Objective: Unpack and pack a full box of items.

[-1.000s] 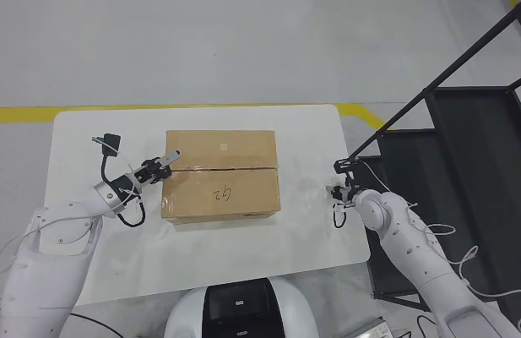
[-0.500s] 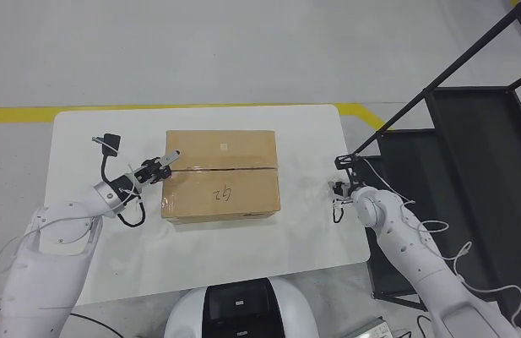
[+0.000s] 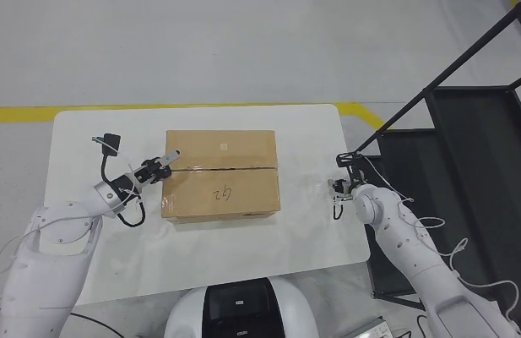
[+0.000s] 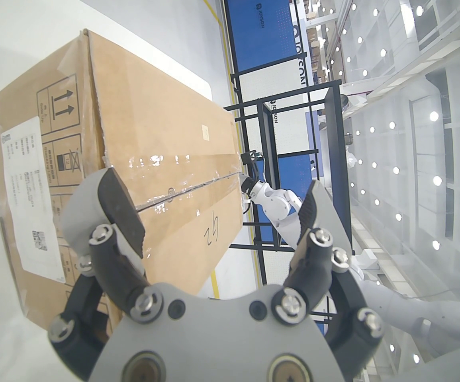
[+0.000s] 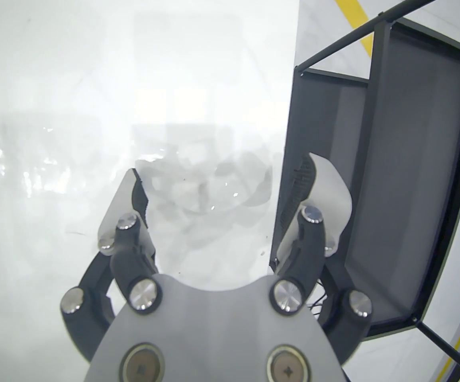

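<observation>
The white table [image 3: 311, 228] carries the box [image 3: 222, 173] at its centre. The box is closed, its long axis runs from 9 to 3 o'clock, and the taped seam [image 3: 222, 168] follows that same line. Our left gripper [image 3: 169, 161] sits at the box's 9 o'clock end, right on the seam, so we judge it the nearer arm. Its jaws stand wide and empty, with one finger [image 4: 114, 200] by the top edge, contact unclear. Our right gripper [image 3: 337, 189] hangs well apart at 3 o'clock, spread and holding nothing.
</observation>
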